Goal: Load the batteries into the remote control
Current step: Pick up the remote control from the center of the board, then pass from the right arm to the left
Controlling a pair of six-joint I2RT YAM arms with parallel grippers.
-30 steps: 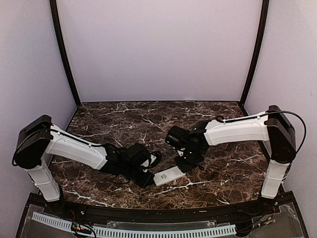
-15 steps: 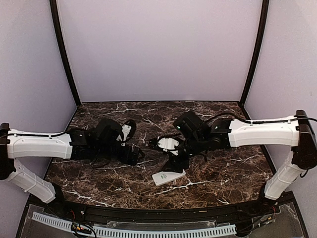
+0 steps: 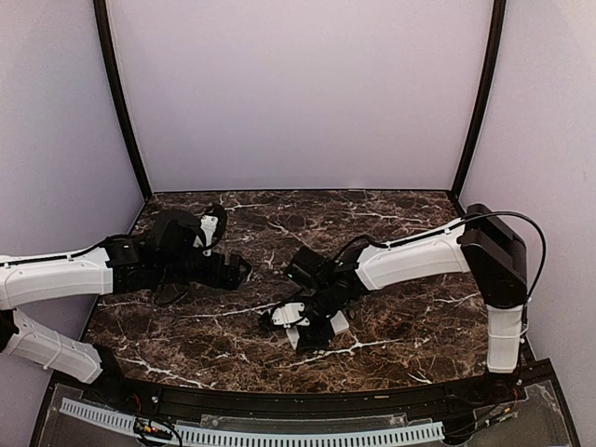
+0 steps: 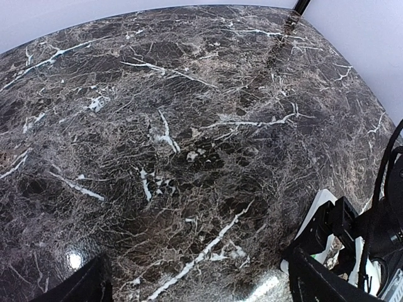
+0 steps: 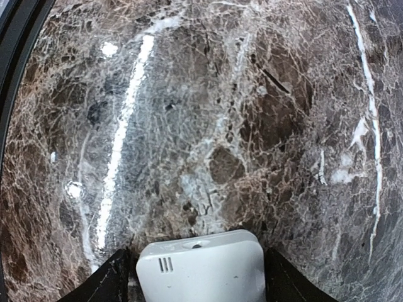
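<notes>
The white remote control (image 3: 333, 326) lies flat near the table's front edge. My right gripper (image 3: 296, 321) is low over its left end, open. In the right wrist view the remote's rounded end (image 5: 201, 264) sits between the two black fingers (image 5: 113, 280), with a thin dark gap on each side. My left gripper (image 3: 237, 270) hovers over bare marble to the left, wide open and holding nothing; its fingers (image 4: 315, 280) show at the bottom corners. A white strip of the remote (image 4: 320, 204) shows there behind the right gripper. The batteries are out of view.
The dark marble table (image 3: 400, 307) is walled by pale panels at the back and sides. A black rail (image 3: 298, 402) runs along its near edge, close to the remote.
The left gripper moved away from the remote's end, opened wide and drew back left. The right gripper opened, swung up and away, then came back down astride the remote.
</notes>
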